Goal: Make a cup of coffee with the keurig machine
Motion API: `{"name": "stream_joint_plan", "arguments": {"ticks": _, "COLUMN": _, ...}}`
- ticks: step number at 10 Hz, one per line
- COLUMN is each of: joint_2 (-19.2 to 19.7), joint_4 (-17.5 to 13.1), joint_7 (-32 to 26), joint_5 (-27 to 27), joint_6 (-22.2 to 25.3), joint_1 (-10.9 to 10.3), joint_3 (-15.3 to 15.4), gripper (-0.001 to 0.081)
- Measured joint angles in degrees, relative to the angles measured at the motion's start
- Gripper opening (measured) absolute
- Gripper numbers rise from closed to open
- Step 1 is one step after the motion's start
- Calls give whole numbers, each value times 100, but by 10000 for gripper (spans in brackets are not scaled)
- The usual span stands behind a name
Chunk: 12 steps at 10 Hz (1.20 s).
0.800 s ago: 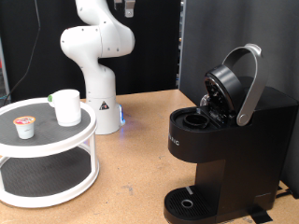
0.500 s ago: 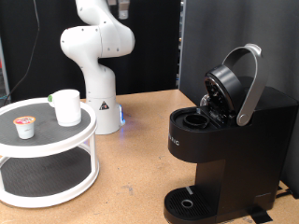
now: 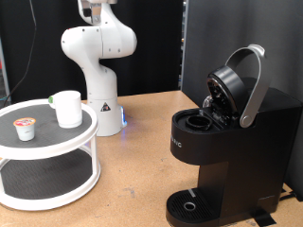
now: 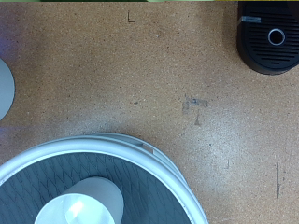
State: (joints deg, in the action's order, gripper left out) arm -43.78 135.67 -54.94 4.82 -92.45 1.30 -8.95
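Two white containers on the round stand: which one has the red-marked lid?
The pod, the smaller one, towards the exterior view's left on the stand. The cup beside it is taller, open-topped and plain white. The gripper is not in view.

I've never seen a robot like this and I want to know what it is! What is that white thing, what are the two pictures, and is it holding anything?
The white thing is a robot arm. Its pincer is out of sight in both pictures, so nothing shows it holding anything.

One picture is taken from a camera standing off to the side. The other is from a camera on the robot's hand, looking straight down at the wooden table.

On the table stands a round white shelf stand. On top of it are the cup and a little pod. The big black box is the keurig machine, a coffee maker, with its lid open.
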Motion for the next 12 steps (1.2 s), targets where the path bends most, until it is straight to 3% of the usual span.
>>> {"name": "stream_joint_plan", "arguments": {"ticks": 2, "joint_2": -30, "joint_4": 12, "joint_7": -63, "joint_5": -30, "joint_6": 6, "joint_1": 5, "joint_3": -130, "gripper": 805}}
{"name": "stream_joint_plan", "arguments": {"ticks": 7, "joint_2": -257, "joint_4": 4, "joint_7": -652, "joint_5": 25, "joint_6": 24, "joint_1": 176, "joint_3": -1060, "gripper": 805}}
{"name": "stream_joint_plan", "arguments": {"ticks": 10, "joint_2": -286, "joint_4": 33, "joint_7": -833, "joint_5": 43, "joint_6": 6, "joint_1": 199, "joint_3": -1151, "gripper": 805}}
{"name": "stream_joint_plan", "arguments": {"ticks": 12, "joint_2": -296, "joint_4": 111, "joint_7": -1334, "joint_5": 120, "joint_6": -43, "joint_1": 201, "joint_3": -1347, "gripper": 805}}
